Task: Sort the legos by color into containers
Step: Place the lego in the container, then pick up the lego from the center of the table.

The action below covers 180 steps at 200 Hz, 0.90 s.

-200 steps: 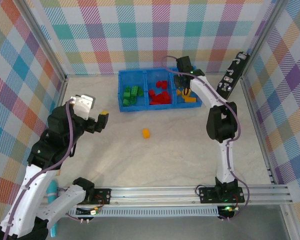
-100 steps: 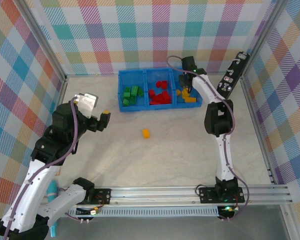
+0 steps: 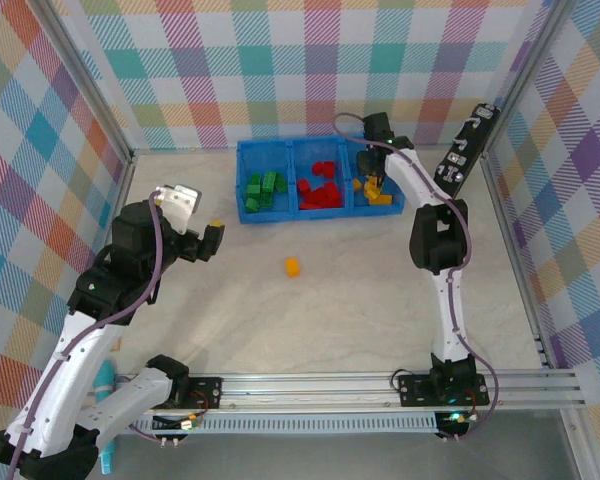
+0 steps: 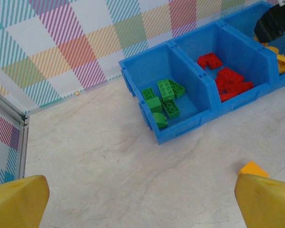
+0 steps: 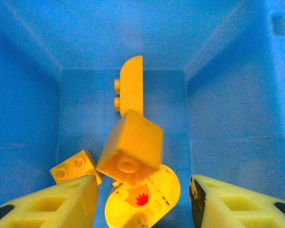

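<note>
The blue tray stands at the back of the table with three compartments. Green legos lie in the left one, red legos in the middle one, yellow-orange legos in the right one. My right gripper hangs open inside the right compartment. A yellow cube lego lies tilted just beyond its fingers, touching neither, on a rounded yellow piece. One orange lego lies loose on the table. My left gripper is wide open and empty, left of it.
A long black device with white marks leans at the back right beside the tray. Metal frame posts and plaid walls enclose the table. An aluminium rail runs along the near edge.
My right gripper has shifted slightly right over the yellow compartment. The left arm's wrist has moved a little right and toward the back, its gripper still open.
</note>
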Tool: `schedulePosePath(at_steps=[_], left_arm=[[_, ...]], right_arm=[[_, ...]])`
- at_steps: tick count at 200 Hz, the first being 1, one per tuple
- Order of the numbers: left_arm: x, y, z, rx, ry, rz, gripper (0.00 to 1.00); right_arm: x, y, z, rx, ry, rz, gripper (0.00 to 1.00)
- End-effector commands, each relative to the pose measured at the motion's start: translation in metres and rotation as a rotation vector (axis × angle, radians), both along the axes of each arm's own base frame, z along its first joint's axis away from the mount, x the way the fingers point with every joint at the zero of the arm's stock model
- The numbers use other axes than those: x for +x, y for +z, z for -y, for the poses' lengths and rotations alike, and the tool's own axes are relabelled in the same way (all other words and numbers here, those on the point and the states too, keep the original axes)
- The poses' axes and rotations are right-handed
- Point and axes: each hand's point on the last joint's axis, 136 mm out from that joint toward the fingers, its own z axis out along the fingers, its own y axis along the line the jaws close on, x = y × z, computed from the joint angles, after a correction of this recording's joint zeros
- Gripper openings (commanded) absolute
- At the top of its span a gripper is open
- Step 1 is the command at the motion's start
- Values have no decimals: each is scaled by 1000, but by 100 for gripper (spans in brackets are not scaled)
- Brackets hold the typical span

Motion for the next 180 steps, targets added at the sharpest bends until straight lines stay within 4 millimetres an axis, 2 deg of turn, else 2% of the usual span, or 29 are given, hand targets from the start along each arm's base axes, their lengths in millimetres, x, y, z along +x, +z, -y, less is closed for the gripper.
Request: schedulePosePath(at_steps=[1,33,80,110,127,156,180], left_arm=[[-3,7,3,-7,-17,22,100],[-5,7,5,-18,-33,22,100],[-10,13,5,-33,-44,41,100],[-15,20,4,-37,-48,59,100],[-17,21,3,-44,-49,77,100],[-23,23,3,-57,-63,94,100],[-29,28,-1,-57,-54,133,100]], right_arm=[[-11,57,-6,46,12,72,55],[-41,73,-24,67,28,40,61],[-113,67,-76,102,57,-18,64],[-169,44,-129,150,95,-77,68],[-192,32,-161,181,148,-120,70],[-215,10,-201,217,202,-219,72],[-227,-10,-216,198,218,-286,72]])
